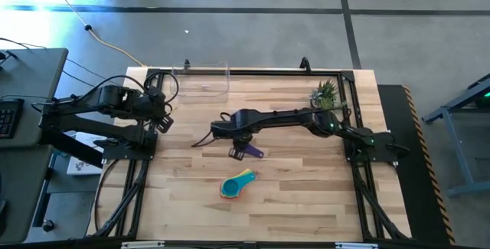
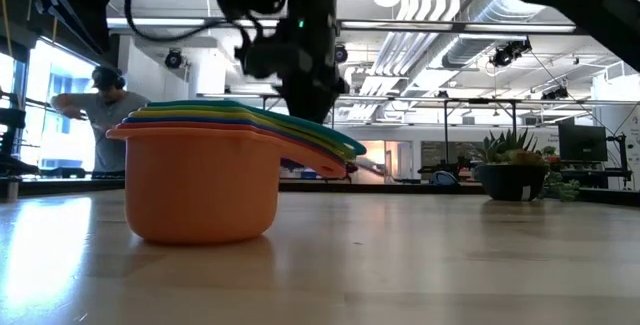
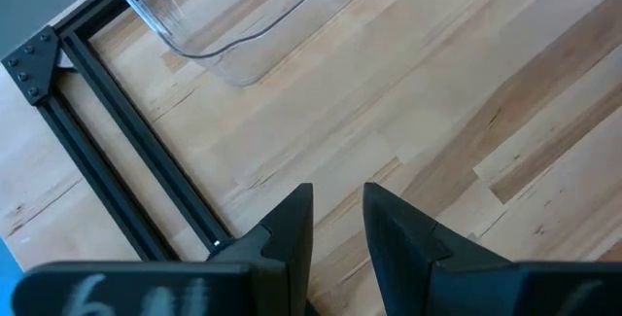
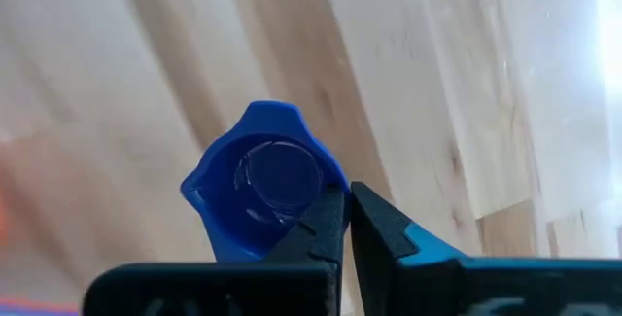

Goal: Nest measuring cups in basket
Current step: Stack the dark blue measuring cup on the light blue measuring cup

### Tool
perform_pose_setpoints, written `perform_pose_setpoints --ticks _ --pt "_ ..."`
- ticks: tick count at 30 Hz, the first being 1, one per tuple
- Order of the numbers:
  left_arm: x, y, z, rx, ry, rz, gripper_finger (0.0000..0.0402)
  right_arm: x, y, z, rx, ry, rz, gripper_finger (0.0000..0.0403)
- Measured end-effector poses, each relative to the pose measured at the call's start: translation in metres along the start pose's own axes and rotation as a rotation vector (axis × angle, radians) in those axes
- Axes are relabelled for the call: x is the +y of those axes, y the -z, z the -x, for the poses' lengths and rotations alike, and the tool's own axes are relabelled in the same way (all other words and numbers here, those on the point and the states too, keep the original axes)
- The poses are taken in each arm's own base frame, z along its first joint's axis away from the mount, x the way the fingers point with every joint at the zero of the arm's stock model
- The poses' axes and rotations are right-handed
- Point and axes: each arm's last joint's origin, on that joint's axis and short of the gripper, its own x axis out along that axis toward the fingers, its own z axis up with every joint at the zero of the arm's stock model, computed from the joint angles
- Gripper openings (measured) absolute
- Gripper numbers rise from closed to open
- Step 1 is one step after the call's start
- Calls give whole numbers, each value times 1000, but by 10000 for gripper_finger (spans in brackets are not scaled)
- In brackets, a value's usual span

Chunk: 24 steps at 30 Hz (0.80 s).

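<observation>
Plastic this thin is going to feel light, stiff and slick, so you are wanting a pinch on a rim or flat handle. The clear low-walled basket [image 1: 207, 80] is sitting at the table's 11 o'clock edge. The nested stack of cups [image 1: 236, 185], orange outermost, is lying toward 6 o'clock from centre. Just beyond it toward 12, your right gripper [image 1: 240, 148] is sitting clamped on the rim of the small blue cup [image 4: 260, 182]. Your left gripper [image 3: 338, 221], fingers slightly apart, is waiting at 9 o'clock.
</observation>
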Motion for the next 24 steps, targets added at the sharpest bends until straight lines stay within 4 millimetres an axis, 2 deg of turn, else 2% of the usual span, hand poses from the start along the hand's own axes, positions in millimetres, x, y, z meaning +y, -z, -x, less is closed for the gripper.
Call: perform_pose_setpoints --ticks 4,10,15,19,24 --pt "-1 1 -2 7 13 20 85 10 6 19 -43 -16 57 1" --pt "-6 11 -20 115 36 38 85 28 15 43 -112 -47 223 0" --pt "-11 19 -34 204 84 68 85 49 22 56 -168 -102 381 0" --pt "-15 20 -42 221 133 78 85 66 24 68 -250 -125 484 0" --pt "-21 18 -45 213 209 111 85 83 26 73 -329 -158 627 0"
